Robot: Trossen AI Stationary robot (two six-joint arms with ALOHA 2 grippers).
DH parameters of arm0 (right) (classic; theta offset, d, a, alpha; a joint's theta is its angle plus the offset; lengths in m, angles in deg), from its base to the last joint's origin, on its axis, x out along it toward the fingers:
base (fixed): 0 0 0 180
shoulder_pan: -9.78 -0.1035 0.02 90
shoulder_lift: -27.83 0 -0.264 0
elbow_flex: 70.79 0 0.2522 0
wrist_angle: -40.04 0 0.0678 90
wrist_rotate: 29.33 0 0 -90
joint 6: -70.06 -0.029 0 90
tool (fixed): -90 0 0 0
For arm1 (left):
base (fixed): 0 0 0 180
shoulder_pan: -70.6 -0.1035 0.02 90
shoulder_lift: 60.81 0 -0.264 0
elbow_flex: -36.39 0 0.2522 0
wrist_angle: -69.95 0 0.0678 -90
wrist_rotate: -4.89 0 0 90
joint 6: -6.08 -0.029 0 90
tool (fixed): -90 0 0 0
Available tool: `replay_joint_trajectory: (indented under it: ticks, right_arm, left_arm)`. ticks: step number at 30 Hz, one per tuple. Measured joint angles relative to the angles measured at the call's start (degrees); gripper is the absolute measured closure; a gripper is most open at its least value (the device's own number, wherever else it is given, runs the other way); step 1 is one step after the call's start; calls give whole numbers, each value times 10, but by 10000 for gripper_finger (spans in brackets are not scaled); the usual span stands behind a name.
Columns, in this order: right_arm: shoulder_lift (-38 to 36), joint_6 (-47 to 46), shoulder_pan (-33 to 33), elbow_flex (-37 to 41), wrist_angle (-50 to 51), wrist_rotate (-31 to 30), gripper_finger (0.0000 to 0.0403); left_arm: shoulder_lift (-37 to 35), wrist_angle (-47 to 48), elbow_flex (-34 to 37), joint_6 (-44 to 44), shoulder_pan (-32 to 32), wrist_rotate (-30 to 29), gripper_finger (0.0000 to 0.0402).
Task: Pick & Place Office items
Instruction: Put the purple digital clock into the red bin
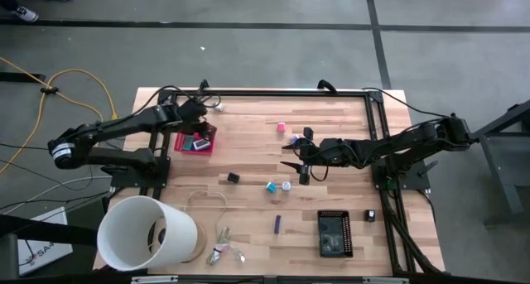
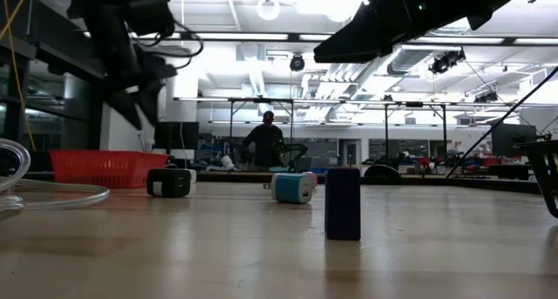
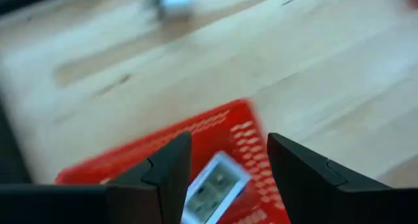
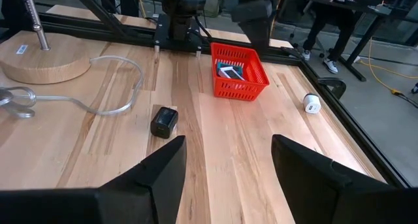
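Note:
A red basket [image 1: 195, 142] stands at the table's far left with a white and silver piece [image 3: 212, 183] lying in it. My left gripper [image 3: 228, 145] hangs open just above the basket, and the piece shows below the gap between its fingers. Loose office items lie mid-table: a black block [image 1: 233, 177], a teal piece [image 1: 271, 186], a white one [image 1: 286, 185], a purple block [image 1: 277, 223] and a pink one [image 1: 281, 127]. My right gripper [image 1: 296, 164] stands open above the table's middle, pointing toward the left edge.
A big white tub [image 1: 147, 233] lies at the near left, with a pale wire loop [image 1: 207, 203] and a silvery clump [image 1: 224, 252] beside it. A black tray [image 1: 334, 233] sits near the front right. A person stands in the room behind.

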Motion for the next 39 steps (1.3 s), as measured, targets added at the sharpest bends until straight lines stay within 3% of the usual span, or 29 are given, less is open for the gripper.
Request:
replay_joint_trajectory:
  ticks: [7, 20, 39]
  right_arm:
    - [0, 0, 0, 0, 0, 0, 191]
    - [0, 0, 0, 0, 0, 0, 191]
    - [0, 0, 0, 0, 0, 0, 191]
  left_arm:
    - [5, -99, 0, -110, 33, 0, 208]
    - [6, -195, 0, -324, 97, 13, 208]
    - [175, -399, 0, -492, 134, 376, 208]
